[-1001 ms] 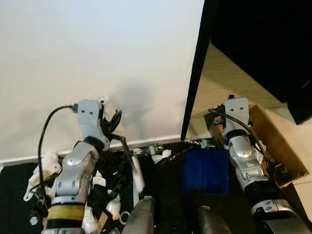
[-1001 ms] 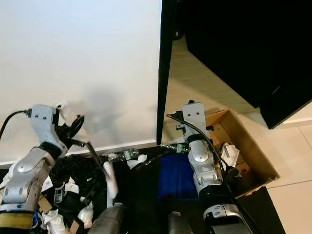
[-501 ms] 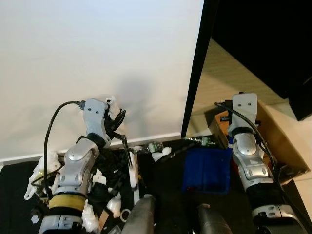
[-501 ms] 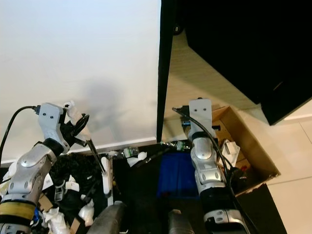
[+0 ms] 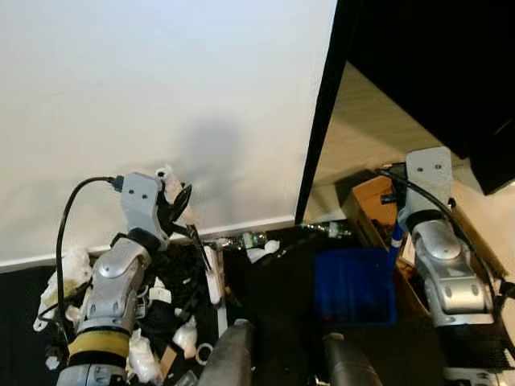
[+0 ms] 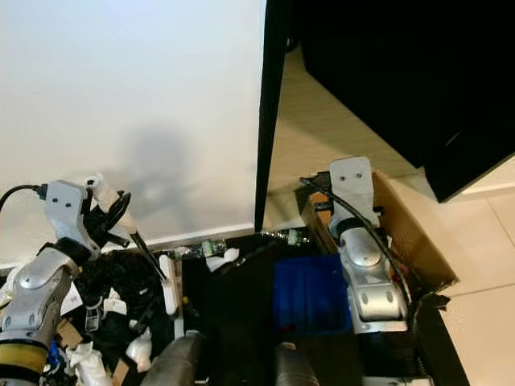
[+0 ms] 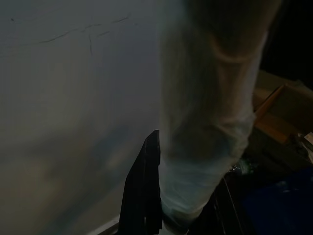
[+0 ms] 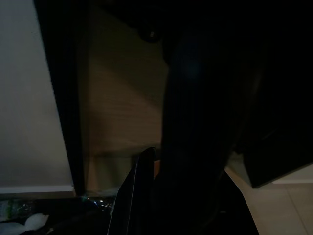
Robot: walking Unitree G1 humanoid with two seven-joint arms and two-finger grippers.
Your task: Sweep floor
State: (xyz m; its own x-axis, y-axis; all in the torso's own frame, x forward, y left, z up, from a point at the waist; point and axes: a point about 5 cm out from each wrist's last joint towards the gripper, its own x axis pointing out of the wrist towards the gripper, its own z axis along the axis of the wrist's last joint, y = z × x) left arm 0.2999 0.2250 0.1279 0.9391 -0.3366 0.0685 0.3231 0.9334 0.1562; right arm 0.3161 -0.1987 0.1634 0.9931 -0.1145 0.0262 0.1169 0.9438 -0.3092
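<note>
Left gripper (image 5: 179, 207) was clamped on the white handle of a hand brush (image 5: 214, 276). The handle top showed wrapped between the black fingers (image 7: 142, 196) in the left wrist view, and the brush head sat low on the dark floor (image 5: 278, 314), just beside the pile of white scraps and litter (image 5: 161, 314) at the foot of the white wall (image 5: 161, 104).

Compared with a second earlier, the left arm had pulled back toward the robot's left. The brush had stayed nearly upright at the pile's right edge and shifted only slightly left, so a sweeping stroke looked to be in progress.

Right gripper (image 5: 396, 240) had closed on the blue dustpan's (image 5: 354, 285) handle, going by the blue stub under the wrist, though the right wrist view was very dark and showed the grip only as a dark mass between the fingers. The right arm had shifted out to the robot's right and risen. The dustpan had slid right with it and lay flat on the dark floor beside the cardboard box (image 5: 378, 201), well apart from the brush.

A bottle and some crumpled bits (image 5: 256, 245) lay between brush and dustpan along the baseboard. Most litter was not yet in the pan, so the task looked early to mid stage, and the gap between the tools probably needed closing.
</note>
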